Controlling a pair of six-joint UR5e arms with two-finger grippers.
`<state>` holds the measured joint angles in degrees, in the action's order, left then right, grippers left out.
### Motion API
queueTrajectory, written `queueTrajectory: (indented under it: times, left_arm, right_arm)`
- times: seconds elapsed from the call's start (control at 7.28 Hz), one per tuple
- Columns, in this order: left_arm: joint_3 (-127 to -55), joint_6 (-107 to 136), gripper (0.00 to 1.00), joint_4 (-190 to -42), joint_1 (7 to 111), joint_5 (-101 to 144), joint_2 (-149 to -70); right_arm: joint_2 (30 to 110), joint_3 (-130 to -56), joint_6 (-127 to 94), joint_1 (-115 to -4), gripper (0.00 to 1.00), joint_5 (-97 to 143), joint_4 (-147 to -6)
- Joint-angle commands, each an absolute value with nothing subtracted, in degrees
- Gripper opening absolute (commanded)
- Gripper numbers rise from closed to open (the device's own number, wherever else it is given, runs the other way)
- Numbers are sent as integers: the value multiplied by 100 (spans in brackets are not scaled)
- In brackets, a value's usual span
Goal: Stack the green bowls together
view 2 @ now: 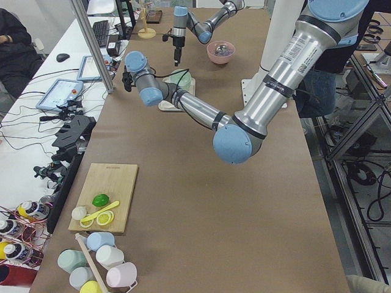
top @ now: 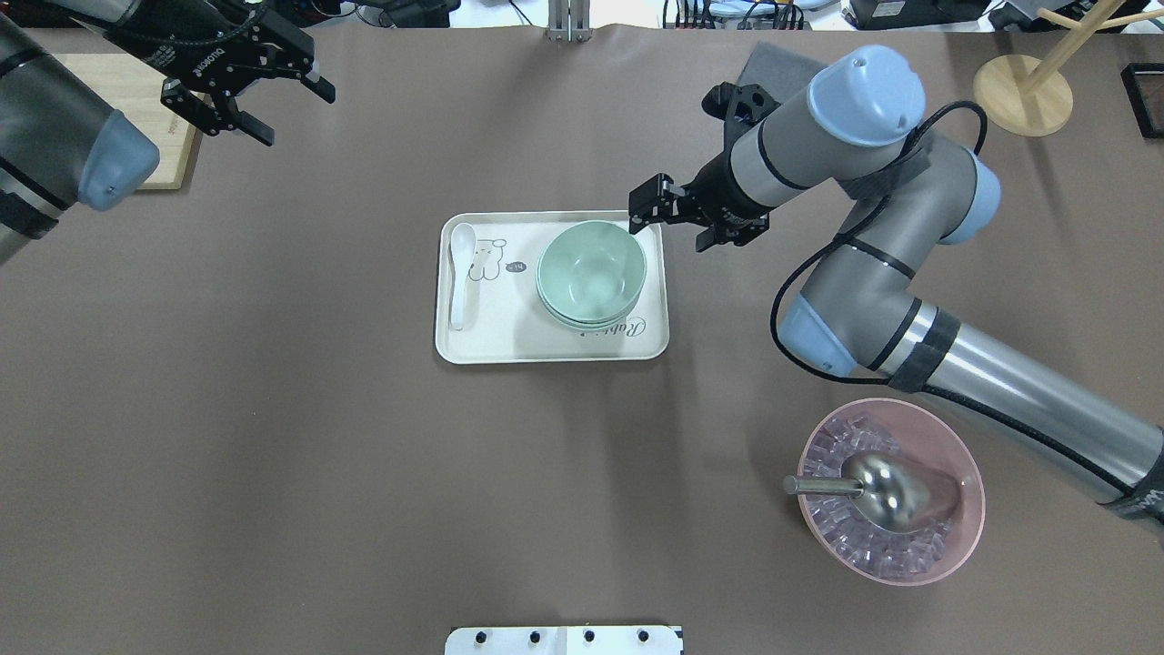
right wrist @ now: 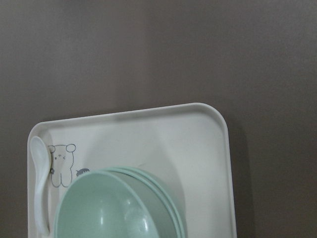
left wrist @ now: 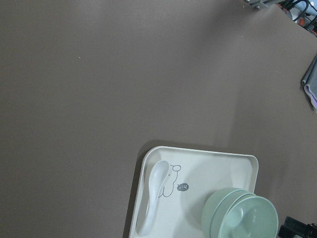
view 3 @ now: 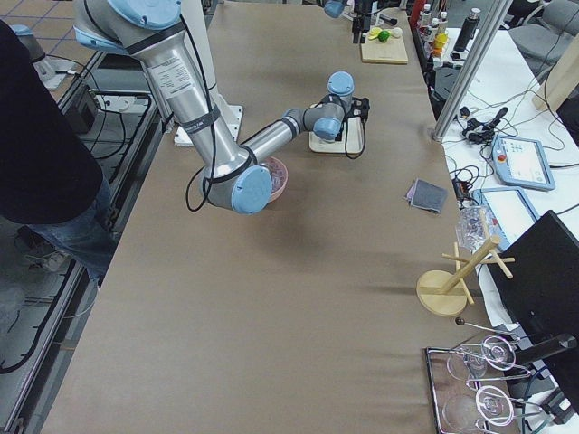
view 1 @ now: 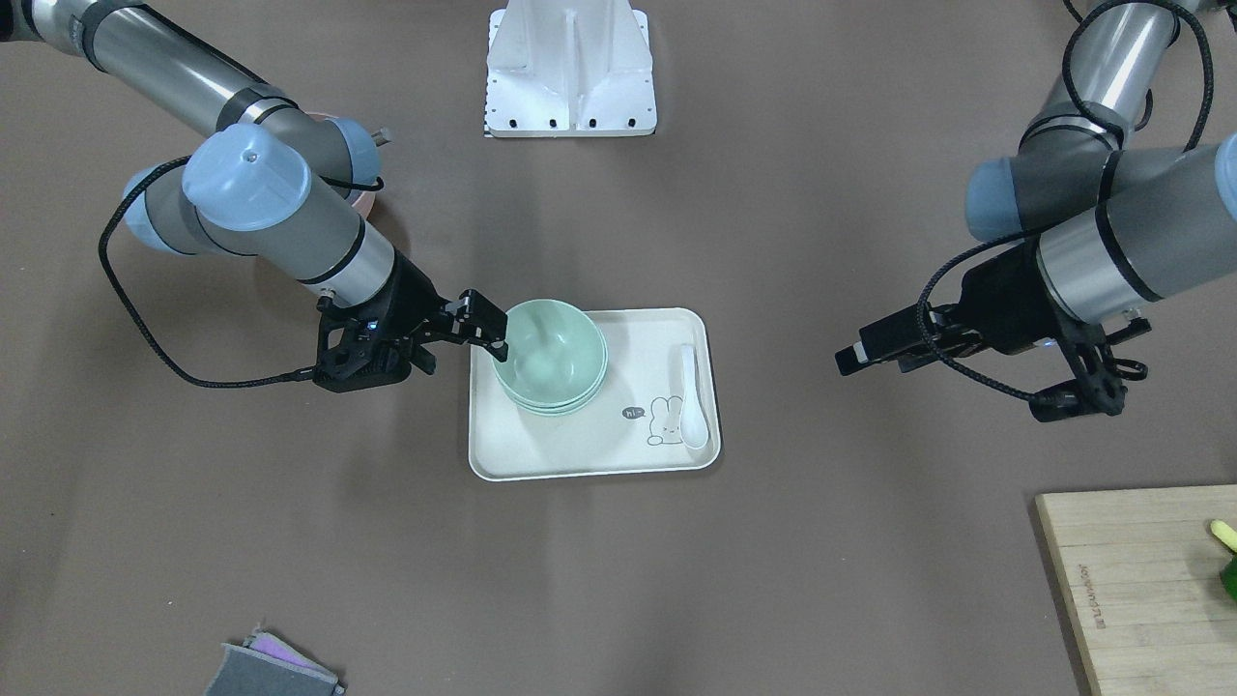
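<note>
Pale mint plastic: the green bowls sat nested in one stack on a cream tray, on the half of the tray toward the robot's right. The right wrist view showed three rims, one inside the other. The stack leaned slightly, with the top bowl offset from the ones beneath.

A white spoon lay along the tray's opposite short edge, well apart from the stack. A small rabbit drawing was printed between the two. The tray rested flat on the brown worktop, about mid-table.

The right fingers hung over the tray's right edge, pointing down and spread apart with nothing between them. From above, one finger overlapped the rim of the stack. I could not tell whether it touched the bowl. The right wrist camera looked down on the bowls and tray and showed no finger.

The left fingers were held off at the robot's far left, well away from the tray. They were spread wide and empty, beside a wooden cutting board.

Elsewhere on the worktop, a pink bowl of clear cube-like pieces held a metal scoop, near the robot on its right side. A folded grey cloth lay at the operators' edge.
</note>
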<state>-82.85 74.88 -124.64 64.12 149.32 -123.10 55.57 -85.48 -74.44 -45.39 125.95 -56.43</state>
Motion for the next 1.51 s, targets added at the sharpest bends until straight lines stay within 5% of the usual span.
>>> queueTrajectory:
  times: [0.0, 0.55, 0.82, 1.1, 1.37]
  left_arm:
    - [-8332, 7480, 98, -12463, 6651, 14575, -12209]
    - [-8411, 5647, 98, -12445, 7608, 13563, -11244]
    - [-8603, 3485, 98, -10828, 8354, 13404, -11153]
    - [-8928, 1407, 98, -9112, 8814, 13027, -11066]
    - [-9316, 1090, 98, -9114, 9200, 13025, -10295]
  right_arm:
    - [5642, -8561, -7436, -5453, 100, 13802, -5861]
    - [6344, -8622, -5187, -6775, 100, 12875, -7402]
    - [6407, -8613, -2719, -7013, 100, 11187, -8976]
    - [6949, -8569, -1393, -7468, 100, 11065, -9132]
    - [7574, -8517, -689, -8188, 100, 12368, -9149]
